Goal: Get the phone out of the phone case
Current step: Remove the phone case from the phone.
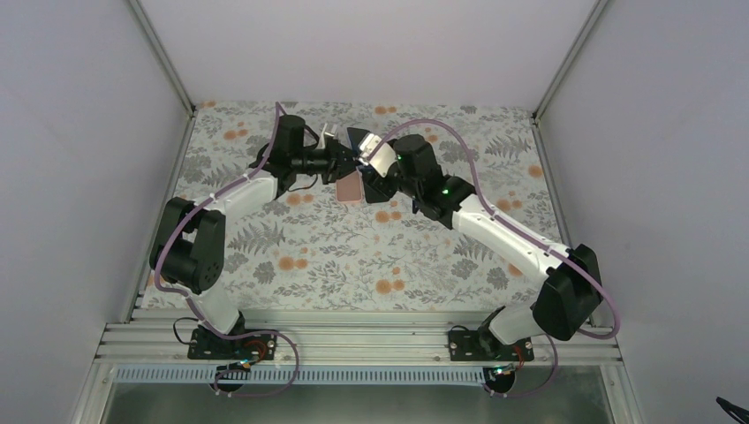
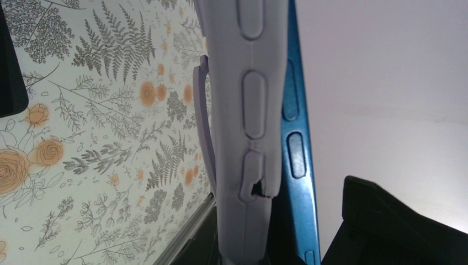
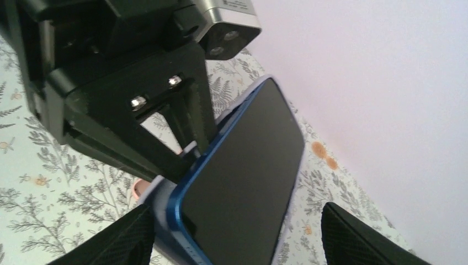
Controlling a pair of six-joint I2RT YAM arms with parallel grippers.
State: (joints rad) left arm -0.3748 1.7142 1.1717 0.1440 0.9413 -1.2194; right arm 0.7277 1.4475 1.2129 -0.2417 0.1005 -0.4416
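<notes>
Phone (image 3: 243, 165): blue-edged with a dark screen, held aloft between both hands, one long edge standing out of the case (image 2: 243, 138).
Case: pale lilac and rubbery; it bends, so peel it from a corner.
Left hand (image 1: 349, 161): seems clamped on the case, though its fingertips are mostly hidden.
Right hand (image 3: 234, 210): fingers wide, straddling the phone's near end, not pinching.
Handling: phone is stiff, slick and glass-fronted; grip its blue side rails firmly, above the counter (image 1: 353, 256).

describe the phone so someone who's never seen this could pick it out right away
At the far middle of the floral table, something is held up off the surface. The phone is the slab with a blue rim and black screen, backed by a pale lilac case, unlike the pink slab lying flat below.
</notes>
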